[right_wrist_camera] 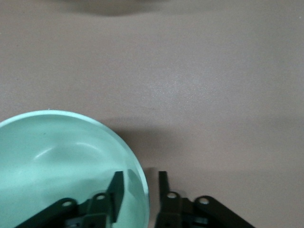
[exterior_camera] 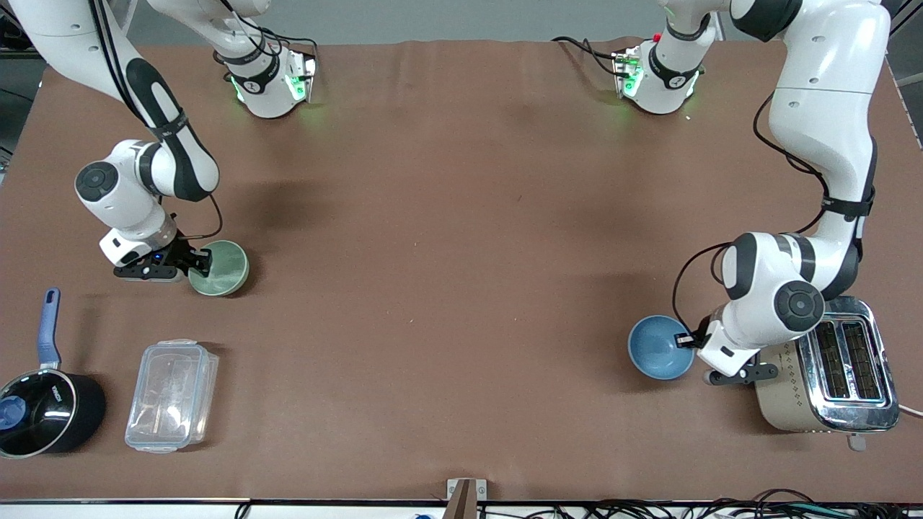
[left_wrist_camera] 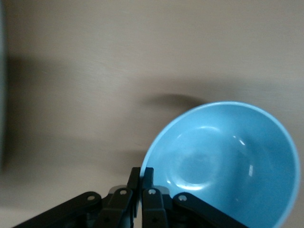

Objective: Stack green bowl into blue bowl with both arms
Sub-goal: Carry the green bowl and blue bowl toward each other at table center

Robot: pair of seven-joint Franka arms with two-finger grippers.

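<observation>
The green bowl (exterior_camera: 222,269) sits on the brown table toward the right arm's end. My right gripper (exterior_camera: 201,262) is low at its rim and open, with one finger inside the bowl (right_wrist_camera: 57,156) and one outside, the rim between them in the right wrist view (right_wrist_camera: 140,184). The blue bowl (exterior_camera: 657,349) is toward the left arm's end, beside the toaster. My left gripper (exterior_camera: 686,339) is shut on its rim; in the left wrist view (left_wrist_camera: 141,176) the fingers pinch the edge of the bowl (left_wrist_camera: 223,161).
A silver toaster (exterior_camera: 836,371) stands right beside the left gripper and the blue bowl. A black saucepan with a blue handle (exterior_camera: 43,411) and a clear plastic container (exterior_camera: 171,395) lie nearer to the front camera than the green bowl.
</observation>
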